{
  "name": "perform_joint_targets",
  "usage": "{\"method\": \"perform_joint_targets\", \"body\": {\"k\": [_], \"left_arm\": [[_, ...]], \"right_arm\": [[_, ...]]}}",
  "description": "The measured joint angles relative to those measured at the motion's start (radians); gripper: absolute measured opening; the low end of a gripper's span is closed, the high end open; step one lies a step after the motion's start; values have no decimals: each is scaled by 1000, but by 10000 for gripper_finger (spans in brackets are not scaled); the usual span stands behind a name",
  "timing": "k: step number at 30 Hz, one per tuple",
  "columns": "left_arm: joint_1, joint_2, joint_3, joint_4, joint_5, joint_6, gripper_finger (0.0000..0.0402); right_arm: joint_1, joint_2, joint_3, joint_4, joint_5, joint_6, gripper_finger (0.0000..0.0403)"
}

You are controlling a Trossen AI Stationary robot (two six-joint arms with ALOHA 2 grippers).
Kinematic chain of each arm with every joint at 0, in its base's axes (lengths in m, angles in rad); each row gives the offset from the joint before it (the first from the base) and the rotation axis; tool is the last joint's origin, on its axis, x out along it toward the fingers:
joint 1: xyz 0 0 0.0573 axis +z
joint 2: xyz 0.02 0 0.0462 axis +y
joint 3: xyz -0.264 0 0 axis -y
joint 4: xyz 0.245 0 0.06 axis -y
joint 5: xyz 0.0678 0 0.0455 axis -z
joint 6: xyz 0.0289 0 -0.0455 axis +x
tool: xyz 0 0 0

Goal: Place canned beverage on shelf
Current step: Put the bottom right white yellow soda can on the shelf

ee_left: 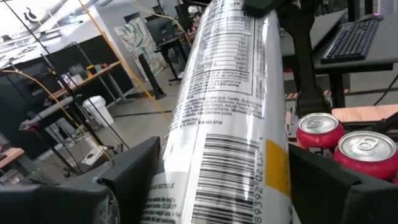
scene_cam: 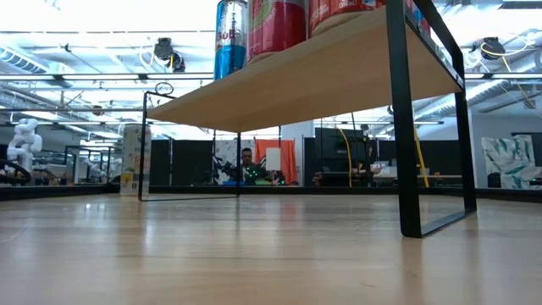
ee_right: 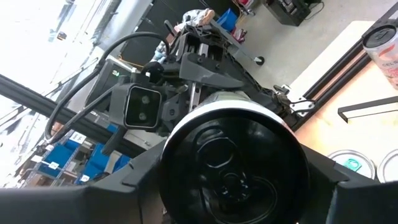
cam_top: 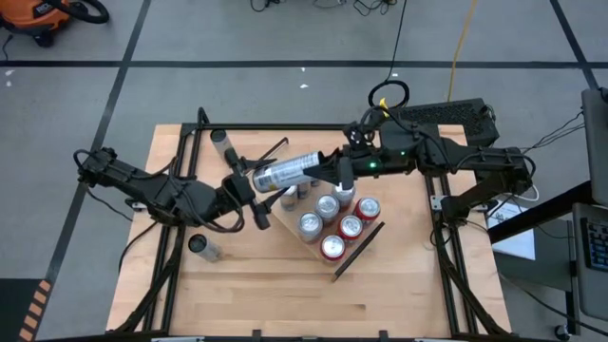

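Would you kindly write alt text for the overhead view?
Above a wooden table, the right gripper holds a tall silver can sideways as the left gripper closes on it, over the shelf of upright cans. Two more cans sit on the table's left side.

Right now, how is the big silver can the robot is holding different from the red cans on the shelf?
The silver can lies sideways in the air, held by the right gripper; the red cans stand upright on the shelf. The silver can is longer, with a white printed label; the red cans are shorter. All are drink cans.
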Motion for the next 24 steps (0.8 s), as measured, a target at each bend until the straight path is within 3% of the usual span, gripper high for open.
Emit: {"method": "perform_joint_targets", "body": {"k": [7,13,24], "left_arm": [[-11,2,-2,5,1,-41,267],[-20,2,-2,12,-2,-69,264],[-57,-2,-1,69,7,-321,263]], "right_arm": [[0,0,0,-1,-2,9,233],[0,0,0,12,0,11,239],[-1,-41,3,32,-54,-122,337]]}}
